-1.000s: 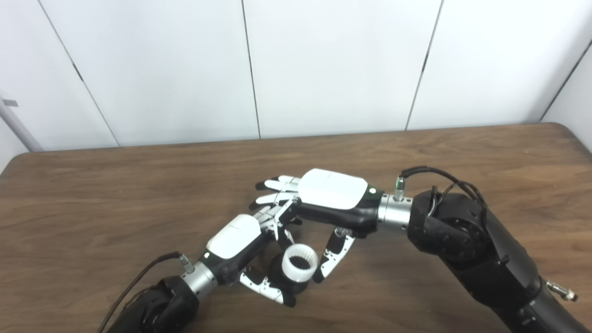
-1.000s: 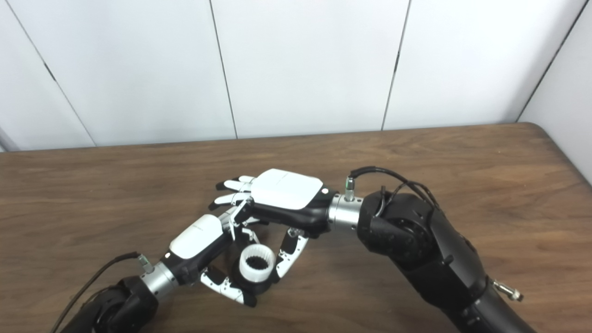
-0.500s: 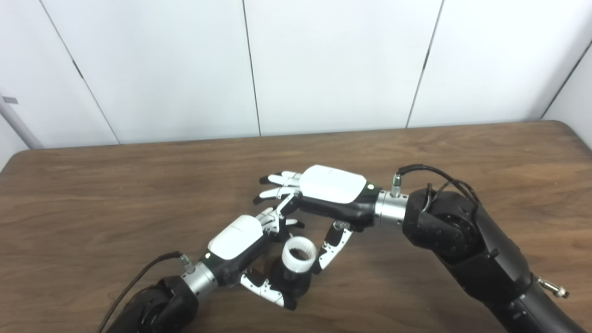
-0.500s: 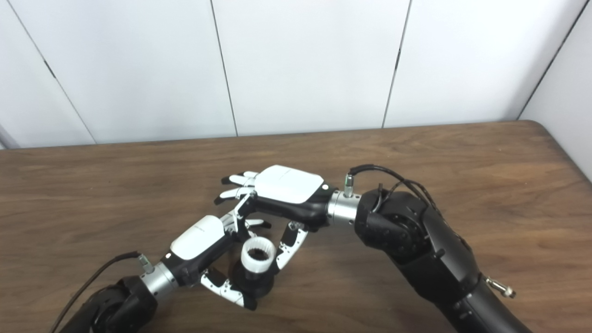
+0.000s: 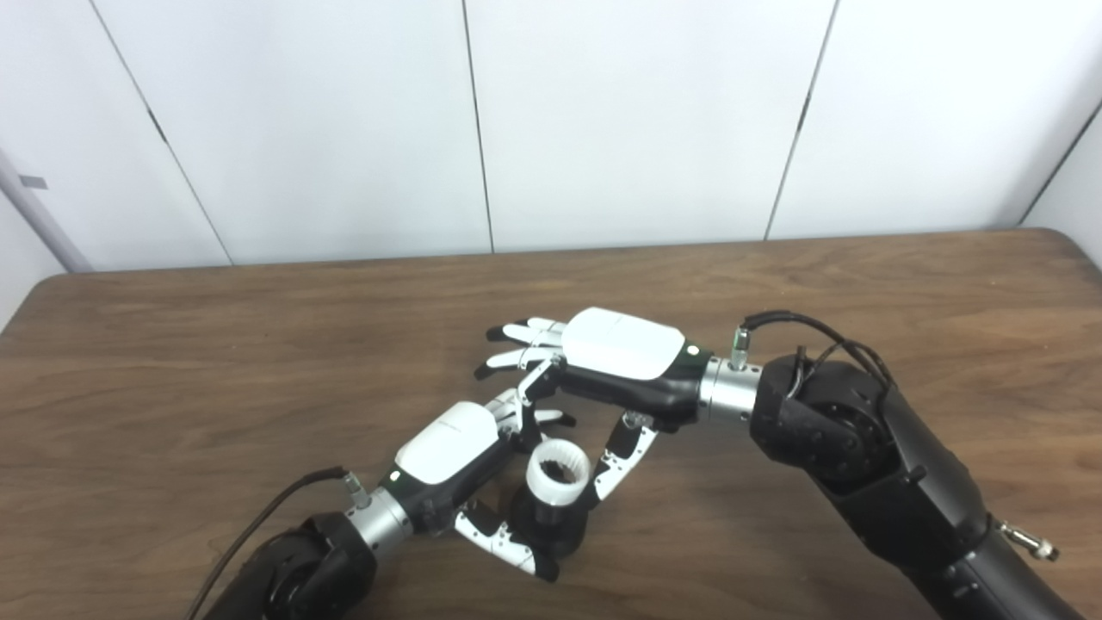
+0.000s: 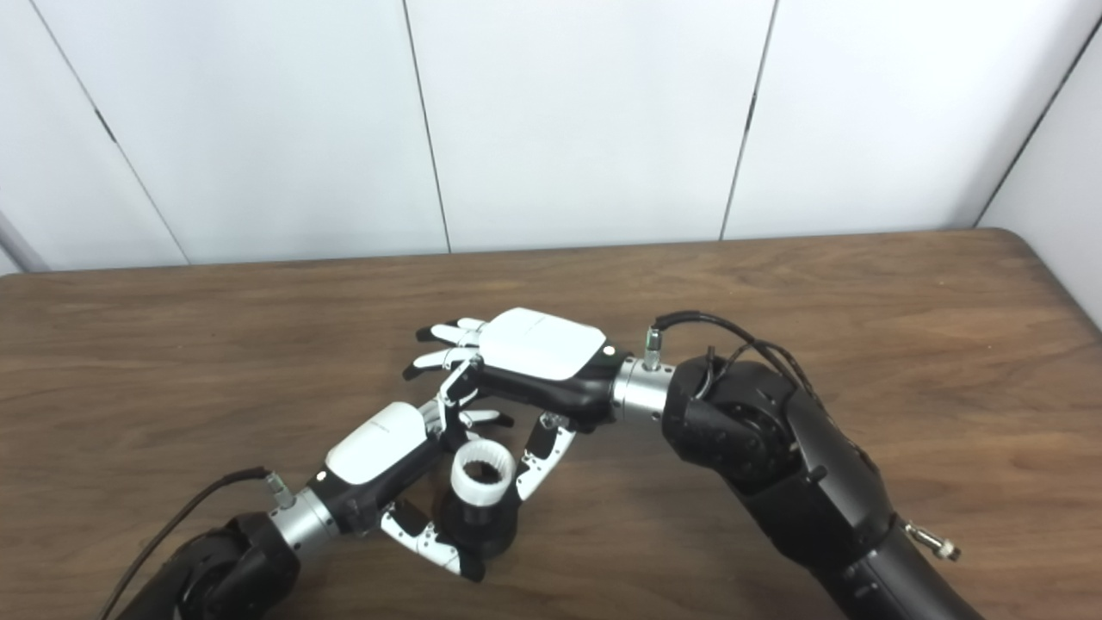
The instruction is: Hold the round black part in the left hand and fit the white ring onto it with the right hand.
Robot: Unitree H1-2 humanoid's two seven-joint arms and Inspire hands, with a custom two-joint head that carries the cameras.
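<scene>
Now seating step: left hand (image 5: 448, 452) grasps black part (image 5: 551, 527); right hand (image 5: 622, 362) fingers pinch white ring (image 5: 558, 472); next, press down squarely.

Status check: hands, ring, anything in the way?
Left hand grips black part. Right hand pinches white ring, not yet seated on the part. Nothing blocking.

No text, label, brand, number or sign can be read in either view. The white back covers of the left hand (image 5: 448, 448) and right hand (image 5: 622, 346) are seen as plain, and no marking is made out on the white ring (image 5: 558, 473), the round black part (image 5: 551, 525) or the wooden table (image 5: 172, 362). A small grey tag on the pole (image 5: 34, 207) at the left edge is shown too small for anything to be read on it.
</scene>
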